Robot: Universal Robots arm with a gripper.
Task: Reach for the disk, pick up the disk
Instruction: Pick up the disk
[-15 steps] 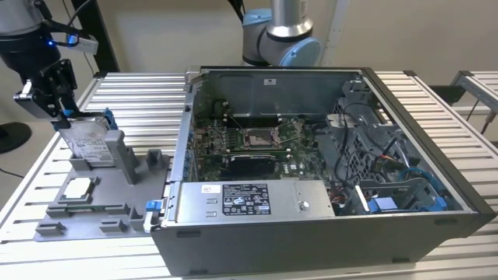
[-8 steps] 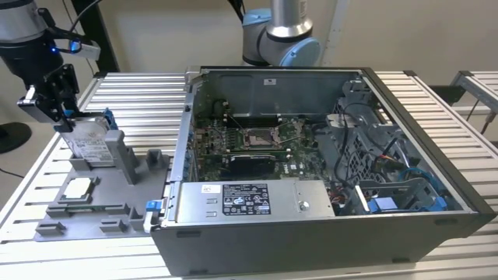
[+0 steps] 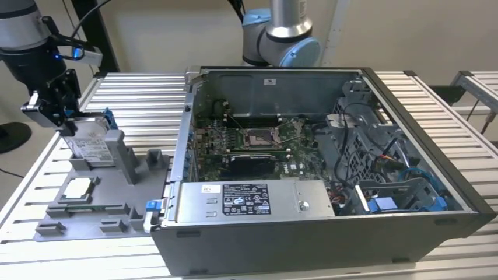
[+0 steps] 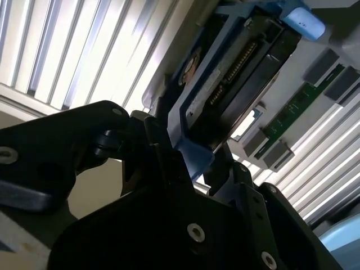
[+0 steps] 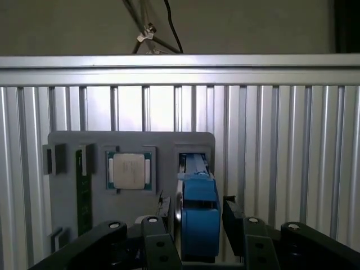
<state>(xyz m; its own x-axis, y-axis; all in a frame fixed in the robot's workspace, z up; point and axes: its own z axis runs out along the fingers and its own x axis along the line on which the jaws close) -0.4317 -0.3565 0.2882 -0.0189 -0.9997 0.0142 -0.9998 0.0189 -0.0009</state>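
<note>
The disk (image 3: 88, 146) stands on edge in a slot of the grey fixture plate (image 3: 109, 204) at the exterior view's left. Its white label faces the camera and a blue rail (image 3: 108, 119) runs along its edge. My gripper (image 3: 65, 121) comes down on its upper corner. In the first wrist view the disk's blue bracket (image 5: 198, 216) lies between my two black fingers (image 5: 159, 228), which stand clear of it on both sides. The second wrist view shows the same bracket (image 4: 194, 153) between the open fingers, with the disk's connector edge (image 4: 236, 73) beyond. The gripper is open around the disk.
A small white-topped chip (image 3: 78, 188) and a green memory stick (image 5: 84, 194) rest on the fixture plate. An open computer case (image 3: 311, 169) stands at the exterior view's right of the plate. A second arm's base (image 3: 280, 41) rises behind the case. The table (image 3: 140, 93) is slatted aluminium.
</note>
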